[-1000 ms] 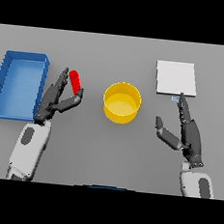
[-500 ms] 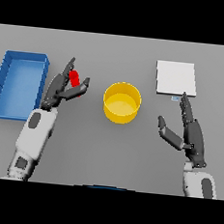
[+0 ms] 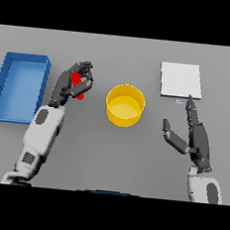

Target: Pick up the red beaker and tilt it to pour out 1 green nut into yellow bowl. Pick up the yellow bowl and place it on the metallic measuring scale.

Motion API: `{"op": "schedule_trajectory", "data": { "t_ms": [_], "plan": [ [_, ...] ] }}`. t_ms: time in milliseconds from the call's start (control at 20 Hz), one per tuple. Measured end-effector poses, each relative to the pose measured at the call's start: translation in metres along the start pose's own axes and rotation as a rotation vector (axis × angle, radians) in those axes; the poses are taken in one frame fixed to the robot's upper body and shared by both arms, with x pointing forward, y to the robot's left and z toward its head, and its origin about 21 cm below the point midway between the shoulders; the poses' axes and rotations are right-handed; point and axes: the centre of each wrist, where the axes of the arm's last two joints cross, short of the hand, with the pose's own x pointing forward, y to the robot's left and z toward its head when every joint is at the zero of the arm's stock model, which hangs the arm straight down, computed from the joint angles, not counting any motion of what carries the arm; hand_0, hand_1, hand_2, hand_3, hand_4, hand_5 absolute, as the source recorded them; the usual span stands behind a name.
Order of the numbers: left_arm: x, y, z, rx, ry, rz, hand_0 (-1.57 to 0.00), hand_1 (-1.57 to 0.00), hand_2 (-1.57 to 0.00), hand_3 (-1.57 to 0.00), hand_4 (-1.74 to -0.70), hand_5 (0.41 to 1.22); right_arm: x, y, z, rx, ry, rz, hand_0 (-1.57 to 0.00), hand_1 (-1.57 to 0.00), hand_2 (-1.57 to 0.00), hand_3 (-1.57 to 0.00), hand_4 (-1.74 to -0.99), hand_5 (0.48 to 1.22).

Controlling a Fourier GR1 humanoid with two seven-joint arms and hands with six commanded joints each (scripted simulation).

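The tabletop [image 3: 108, 151] carries a blue tray [image 3: 19, 85] far left of the bowl [image 3: 125, 105] and the scale [image 3: 180, 80] to its upper right. The left hand [image 3: 72, 83] has now curled round the beaker [image 3: 77, 83], left of the bowl; lifting seems next. The right hand [image 3: 195, 134] stays spread, below the scale.

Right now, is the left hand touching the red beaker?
Touching. The head view shows the left hand with fingers curled round the red beaker, whose red shows between them.
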Motion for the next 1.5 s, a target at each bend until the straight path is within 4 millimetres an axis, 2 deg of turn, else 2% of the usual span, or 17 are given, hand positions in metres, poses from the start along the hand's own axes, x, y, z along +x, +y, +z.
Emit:
{"op": "schedule_trajectory", "data": {
  "t_ms": [100, 200, 250, 450, 600, 850, 1100, 1250, 1350, 1400, 1500],
  "plan": [
    [-0.001, -0.009, -0.002, 0.026, -0.034, -0.044, -1.00, -1.01, -1.02, -1.02, -1.44, 1.047, 0.002, 0.001, -0.005, 0.004, -0.007, -0.008, 0.00, 0.00, 0.00, 0.00, -1.287, 0.684],
    [-0.003, -0.010, -0.003, 0.032, -0.062, -0.052, -1.21, -1.21, -1.22, -1.22, -1.45, 1.109, 0.000, 0.000, -0.004, -0.004, 0.002, -0.012, 0.00, 0.00, 0.00, 0.00, -1.291, 0.684],
    [-0.004, -0.013, -0.002, 0.029, -0.068, -0.042, -1.28, -1.29, -1.29, -1.29, -1.45, 1.132, -0.001, 0.003, -0.002, 0.007, -0.005, -0.014, 0.00, 0.00, 0.00, 0.00, -1.293, 0.682],
    [-0.005, -0.011, 0.000, 0.035, -0.101, -0.024, -1.45, -1.45, -1.46, -1.45, -1.62, 1.117, -0.003, 0.007, -0.004, 0.018, -0.007, -0.014, 0.00, 0.00, 0.00, 0.00, -1.288, 0.679],
    [0.003, -0.012, -0.002, 0.045, -0.121, -0.015, -1.51, -1.51, -1.51, -1.51, -1.68, 1.103, -0.001, 0.007, -0.009, 0.023, -0.019, 0.000, 0.00, 0.00, 0.00, 0.00, -1.263, 0.671],
    [0.040, -0.005, -0.008, 0.067, -0.202, -0.084, -1.55, -1.55, -1.55, -1.55, -1.72, 1.101, -0.001, 0.011, -0.006, 0.016, -0.037, 0.023, 0.00, 0.00, 0.00, 0.00, -1.245, 0.673],
    [0.077, -0.012, -0.009, -0.086, -0.224, -0.417, -1.56, -1.56, -1.56, -1.56, -1.73, 1.119, 0.004, 0.014, -0.008, 0.023, -0.019, 0.056, 0.00, 0.00, 0.00, 0.00, -1.243, 0.694],
    [0.078, -0.009, -0.003, -0.128, -0.223, -0.500, -1.56, -1.56, -1.56, -1.56, -1.73, 1.114, 0.002, 0.008, 0.000, 0.019, -0.024, 0.050, 0.00, 0.00, 0.00, 0.00, -1.243, 0.705],
    [0.078, -0.007, 0.001, -0.147, -0.232, -0.525, -1.56, -1.56, -1.56, -1.56, -1.73, 1.112, 0.002, 0.011, 0.002, 0.022, -0.014, 0.048, 0.00, 0.00, 0.00, 0.00, -1.248, 0.711],
    [0.081, -0.005, 0.001, -0.154, -0.226, -0.593, -1.57, -1.57, -1.57, -1.57, -1.74, 1.112, 0.001, 0.012, 0.001, 0.025, -0.009, 0.043, 0.00, 0.00, 0.00, 0.00, -1.251, 0.714],
    [0.092, -0.015, -0.003, -0.190, -0.243, -0.747, -1.57, -1.57, -1.57, -1.57, -1.74, 1.123, 0.005, 0.010, 0.000, 0.022, -0.029, 0.053, 0.00, 0.00, 0.00, 0.00, -1.260, 0.719]
  ]
}}
